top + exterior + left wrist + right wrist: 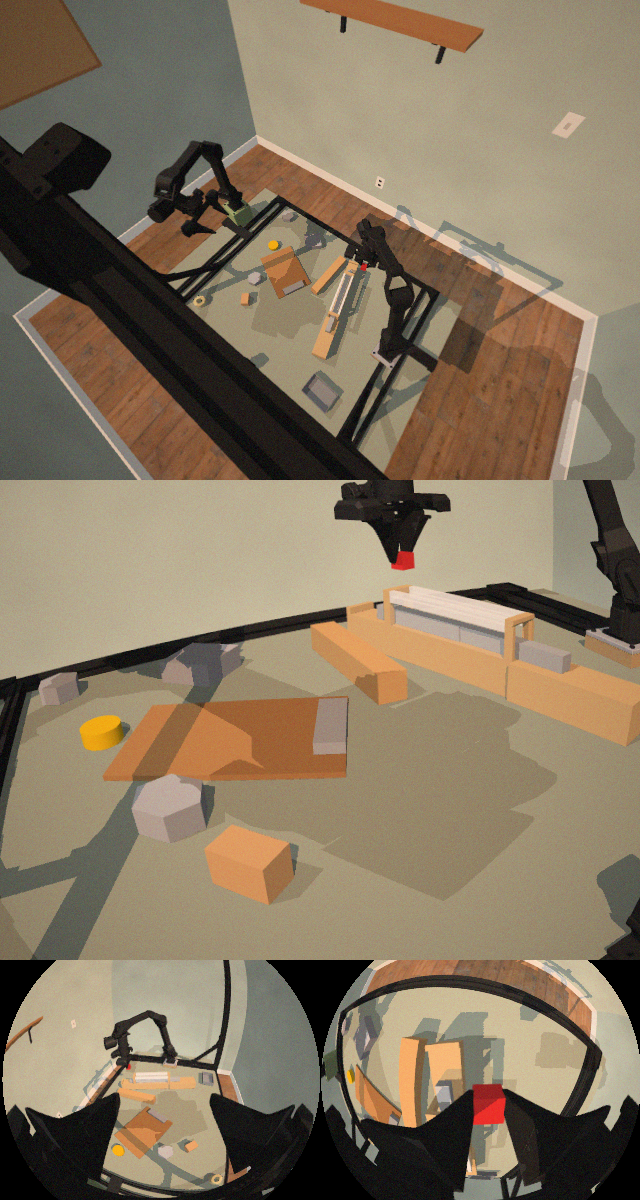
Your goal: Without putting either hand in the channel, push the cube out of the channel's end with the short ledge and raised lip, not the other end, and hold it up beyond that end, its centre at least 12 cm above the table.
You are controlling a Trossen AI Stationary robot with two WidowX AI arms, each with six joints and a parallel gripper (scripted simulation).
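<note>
My right gripper (400,557) is shut on the small red cube (403,560) and holds it in the air off the long side of the tan channel (465,640), towards my right arm's base, near the far end and not beyond it. The cube also shows in the right wrist view (488,1104) between the fingers, and in the top view (363,267). The channel (338,302) has a white slatted cover (454,606) and grey blocks inside. My left gripper (199,227) is open and empty, raised outside the table frame, far from the channel.
A loose tan bar (359,660) lies beside the channel. A flat orange board (232,738) with a grey block, a yellow disc (101,732), grey rocks (168,808), a tan block (248,862) and a grey tray (321,391) are on the table.
</note>
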